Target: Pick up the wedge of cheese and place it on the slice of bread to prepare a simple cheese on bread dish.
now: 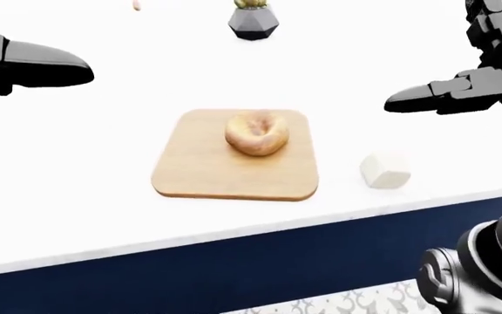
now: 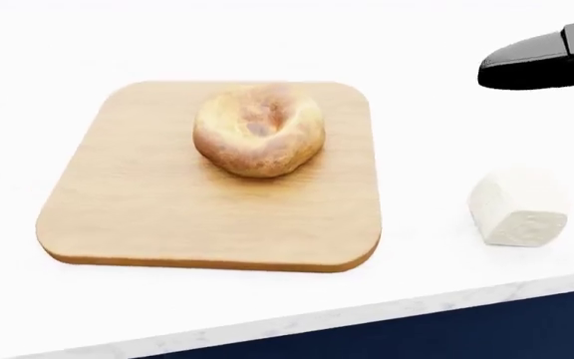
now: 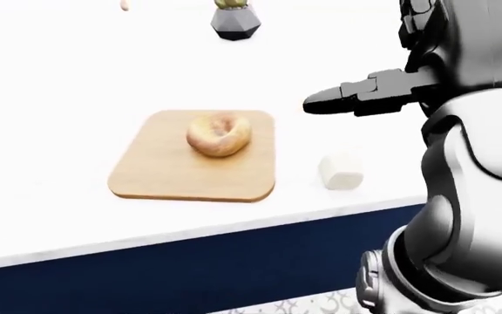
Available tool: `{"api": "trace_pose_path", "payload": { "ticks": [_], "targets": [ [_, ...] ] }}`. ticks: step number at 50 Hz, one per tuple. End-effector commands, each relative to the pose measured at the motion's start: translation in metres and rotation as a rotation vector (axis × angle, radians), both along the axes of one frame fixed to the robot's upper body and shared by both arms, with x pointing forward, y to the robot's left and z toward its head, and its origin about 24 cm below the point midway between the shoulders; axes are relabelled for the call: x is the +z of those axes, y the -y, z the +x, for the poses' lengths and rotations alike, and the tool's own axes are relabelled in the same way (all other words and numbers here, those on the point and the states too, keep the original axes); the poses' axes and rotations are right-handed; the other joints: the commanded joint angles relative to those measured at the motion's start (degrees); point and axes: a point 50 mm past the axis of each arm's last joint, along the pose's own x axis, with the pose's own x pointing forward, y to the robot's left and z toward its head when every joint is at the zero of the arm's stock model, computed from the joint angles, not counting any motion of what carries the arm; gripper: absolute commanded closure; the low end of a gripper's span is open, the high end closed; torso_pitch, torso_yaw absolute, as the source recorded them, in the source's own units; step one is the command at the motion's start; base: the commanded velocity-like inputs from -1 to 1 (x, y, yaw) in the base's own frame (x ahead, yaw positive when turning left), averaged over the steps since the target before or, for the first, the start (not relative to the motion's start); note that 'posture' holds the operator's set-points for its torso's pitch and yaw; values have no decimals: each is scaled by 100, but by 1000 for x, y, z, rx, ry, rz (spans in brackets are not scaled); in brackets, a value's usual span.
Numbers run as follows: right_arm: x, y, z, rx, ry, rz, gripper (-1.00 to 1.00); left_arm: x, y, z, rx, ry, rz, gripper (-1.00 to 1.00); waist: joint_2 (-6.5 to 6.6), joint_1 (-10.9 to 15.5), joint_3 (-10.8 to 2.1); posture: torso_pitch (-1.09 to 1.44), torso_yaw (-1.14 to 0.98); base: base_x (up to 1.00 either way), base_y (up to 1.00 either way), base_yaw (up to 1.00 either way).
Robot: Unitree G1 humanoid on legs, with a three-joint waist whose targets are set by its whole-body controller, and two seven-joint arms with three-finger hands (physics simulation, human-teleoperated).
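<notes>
The white wedge of cheese lies on the white counter, right of a wooden cutting board. A round, golden piece of bread with a dimple in its middle rests on the board's upper half. My right hand hovers above the cheese and apart from it, its black fingers stretched out toward the left, open and holding nothing. In the head view only its fingertips show, at the top right. My left hand hangs over the counter at the far left of the left-eye view, fingers extended, nothing in it.
A dark faceted plant pot stands on the counter at the top of the eye views. The counter's marbled edge runs just below the board and cheese, with a navy cabinet face beneath. My own right arm fills the right-eye view's right side.
</notes>
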Motion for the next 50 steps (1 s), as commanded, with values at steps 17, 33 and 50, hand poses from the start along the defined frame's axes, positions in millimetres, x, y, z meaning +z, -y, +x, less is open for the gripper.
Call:
{"api": "trace_pose_path", "payload": {
  "ticks": [17, 33, 50],
  "targets": [
    [-21, 38, -5, -62, 45, 94, -100, 8, -6, -6, 20, 61, -15, -100, -63, 88, -144, 0, 0, 0, 0, 0],
    [-60, 50, -5, 73, -22, 180, -100, 8, -4, -7, 17, 64, -7, -100, -106, 80, -180, 0, 0, 0, 0, 0],
    [-89, 46, 10, 103, -124, 144, -100, 8, -4, -6, 15, 67, -11, -100, -109, 68, -223, 0, 0, 0, 0, 0]
  ]
}}
